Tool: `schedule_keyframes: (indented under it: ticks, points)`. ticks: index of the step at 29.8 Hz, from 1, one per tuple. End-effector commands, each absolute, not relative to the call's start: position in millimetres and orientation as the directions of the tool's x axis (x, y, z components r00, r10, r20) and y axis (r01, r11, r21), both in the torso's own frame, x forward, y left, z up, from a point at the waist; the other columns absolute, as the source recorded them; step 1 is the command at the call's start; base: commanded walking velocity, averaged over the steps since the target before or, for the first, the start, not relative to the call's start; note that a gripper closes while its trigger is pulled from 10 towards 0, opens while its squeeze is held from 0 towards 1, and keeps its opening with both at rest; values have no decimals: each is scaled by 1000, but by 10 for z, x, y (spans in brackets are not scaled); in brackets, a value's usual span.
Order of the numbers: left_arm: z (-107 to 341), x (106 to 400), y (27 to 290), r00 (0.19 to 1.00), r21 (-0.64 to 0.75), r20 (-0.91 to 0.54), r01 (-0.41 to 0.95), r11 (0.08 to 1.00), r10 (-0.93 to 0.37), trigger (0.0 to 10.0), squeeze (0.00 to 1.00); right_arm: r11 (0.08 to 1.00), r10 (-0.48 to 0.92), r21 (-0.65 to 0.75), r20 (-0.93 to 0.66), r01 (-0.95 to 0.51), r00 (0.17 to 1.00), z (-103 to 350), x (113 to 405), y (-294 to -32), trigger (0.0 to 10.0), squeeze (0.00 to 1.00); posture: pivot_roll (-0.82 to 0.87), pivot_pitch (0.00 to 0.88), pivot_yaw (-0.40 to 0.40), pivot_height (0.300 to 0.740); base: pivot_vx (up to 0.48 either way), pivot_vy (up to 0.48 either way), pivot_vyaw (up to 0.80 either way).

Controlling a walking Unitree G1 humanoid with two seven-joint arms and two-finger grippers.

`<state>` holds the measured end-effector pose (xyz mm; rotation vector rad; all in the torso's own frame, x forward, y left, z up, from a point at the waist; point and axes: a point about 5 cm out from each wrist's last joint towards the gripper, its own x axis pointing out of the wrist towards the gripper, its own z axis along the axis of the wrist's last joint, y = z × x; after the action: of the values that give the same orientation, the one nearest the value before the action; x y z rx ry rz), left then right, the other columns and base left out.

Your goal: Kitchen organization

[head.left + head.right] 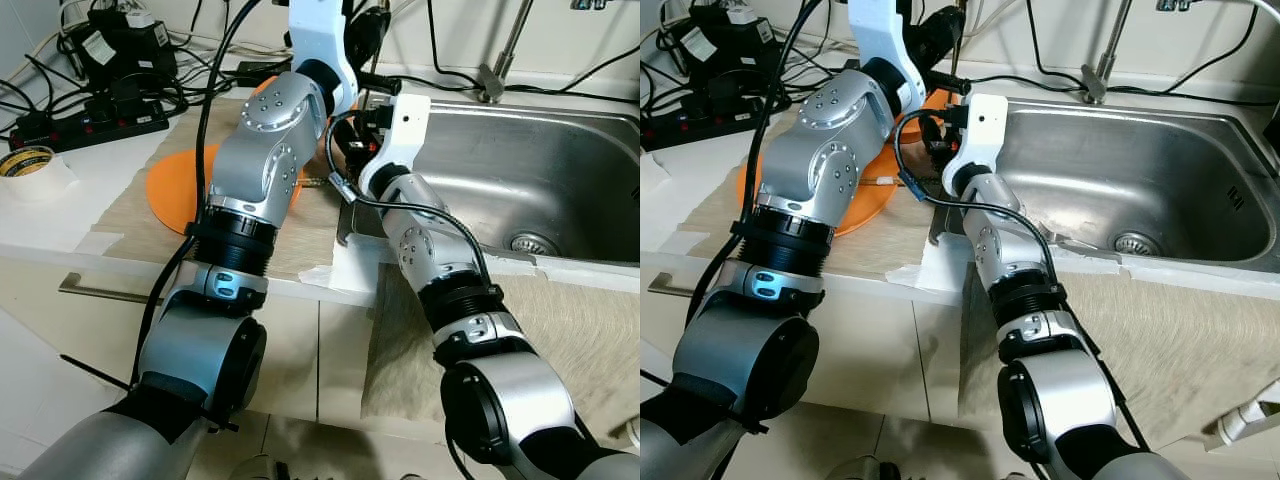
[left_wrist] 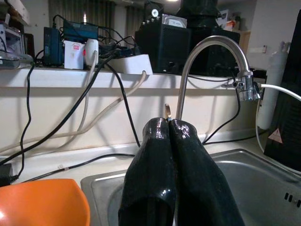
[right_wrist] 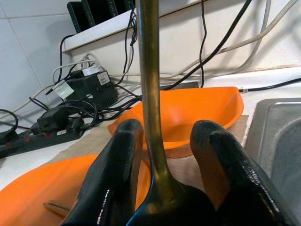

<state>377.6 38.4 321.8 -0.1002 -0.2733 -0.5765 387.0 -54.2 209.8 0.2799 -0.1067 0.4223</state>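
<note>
Orange plate (image 1: 172, 190) mostly hidden behind left forearm. Orange bowl (image 3: 188, 113) partly blocked by the brass utensil handle (image 3: 149, 84), whose top is cut off by the frame edge; its lower end is hidden among the right hand's fingers (image 3: 117, 179). Left hand (image 2: 168, 129) hides most of a thin brass tip (image 2: 167, 111). Tape roll (image 1: 28, 163) cropped at the edge.

My counter (image 1: 60, 225) carries a sink (image 1: 530, 170) — just beside the sink, cloth (image 1: 125, 205) under an orange plate (image 1: 170, 190) and orange bowl (image 3: 188, 115); farther from it, a tape roll (image 1: 27, 162) and power strip (image 1: 85, 127).
</note>
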Motion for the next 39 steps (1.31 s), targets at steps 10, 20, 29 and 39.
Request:
schedule_keyframes:
  ticks: [10,20,29,39]
  points:
    - [2984,3826,377,817,6,169,559,829,-551,10000,0,864,425,217,171,-454,889,2133,3864,-499,0,0,-24,0,17,732,0,0,0]
    - [2830,3809,360,752,50,85,652,756,-654,10000,0,800,581,107,111,-591,806,2129,3853,-504,0,0,-25,0,21,732,0,0,0]
    - [2836,3834,427,760,69,88,640,765,-644,10000,1000,792,597,73,116,-607,794,2202,3884,-591,0,0,-24,0,18,732,0,0,0]
    - [2842,3832,461,751,95,86,648,756,-655,10000,1000,787,605,64,113,-614,788,2211,3886,-601,0,0,-21,0,15,732,0,0,0]
